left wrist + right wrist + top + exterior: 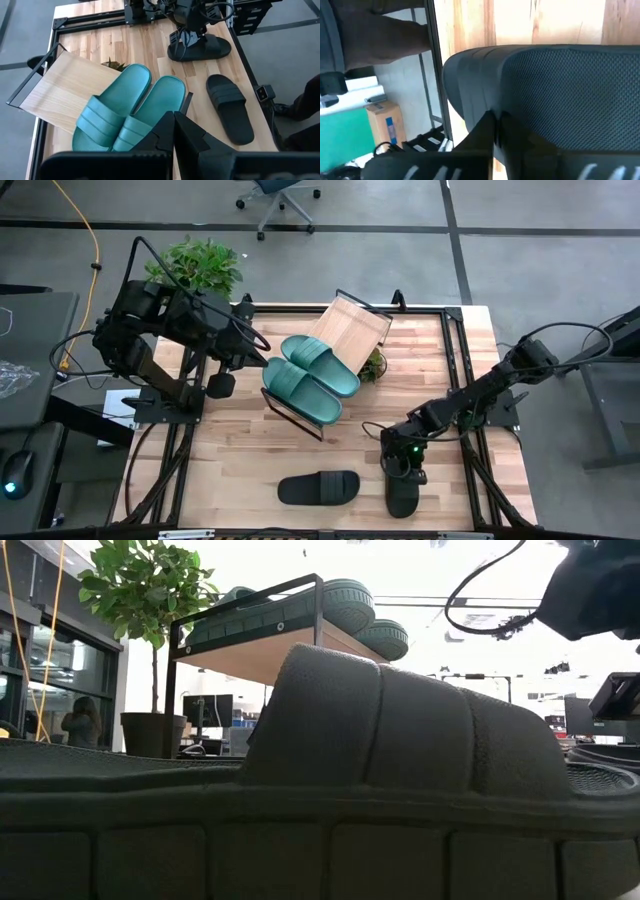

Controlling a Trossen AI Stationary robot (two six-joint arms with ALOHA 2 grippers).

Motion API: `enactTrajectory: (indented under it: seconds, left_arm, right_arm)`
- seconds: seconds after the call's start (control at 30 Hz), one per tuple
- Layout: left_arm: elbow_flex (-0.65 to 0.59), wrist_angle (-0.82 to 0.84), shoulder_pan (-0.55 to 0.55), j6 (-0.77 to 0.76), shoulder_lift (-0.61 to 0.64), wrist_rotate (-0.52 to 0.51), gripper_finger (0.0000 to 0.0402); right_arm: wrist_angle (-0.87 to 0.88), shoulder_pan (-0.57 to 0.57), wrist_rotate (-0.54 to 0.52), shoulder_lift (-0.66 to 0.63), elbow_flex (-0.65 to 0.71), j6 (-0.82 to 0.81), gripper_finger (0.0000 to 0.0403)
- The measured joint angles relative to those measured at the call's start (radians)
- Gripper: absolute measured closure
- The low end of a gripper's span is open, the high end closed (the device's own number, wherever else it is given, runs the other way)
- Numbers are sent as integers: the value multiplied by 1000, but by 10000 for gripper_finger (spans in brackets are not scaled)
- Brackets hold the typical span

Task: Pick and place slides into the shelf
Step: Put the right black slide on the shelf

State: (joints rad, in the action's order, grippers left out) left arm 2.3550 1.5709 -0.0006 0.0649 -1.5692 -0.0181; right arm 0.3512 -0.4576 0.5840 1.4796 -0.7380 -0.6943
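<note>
Right gripper [403,472]: I see it closed on the black slide [403,495] at 5 o'clock on the tabletop [230,450].
Left gripper [174,131]: closed, empty, above the shelf [352,326].

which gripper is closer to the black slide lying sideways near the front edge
Right. The right gripper is shut on the other black slide just beside the sideways one; the left gripper is up by the shelf.

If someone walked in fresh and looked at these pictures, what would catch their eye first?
Probably the two teal slides lying side by side on the slanted shelf at the middle of the table. Next, the right gripper down on a black slide at the table's front right, fingers shut on its strap, with the other black slide lying free just to its left.
</note>
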Motion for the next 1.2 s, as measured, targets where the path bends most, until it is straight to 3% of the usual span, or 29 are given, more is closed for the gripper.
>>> enactTrajectory:
  seconds: [0.23, 0.83, 1.2]
  left_arm:
    - [0, 0, 0, 7, 0, 0, 401]
    - [0, 0, 0, 20, 0, 0, 401]
    - [0, -5, 0, 19, -25, 0, 401]
  right_arm:
    - [-26, -16, 8, -50, 0, -93, 402]
    - [-12, -96, -81, -428, 0, -456, 403]
    - [-28, -106, -175, -623, -1, -564, 403]
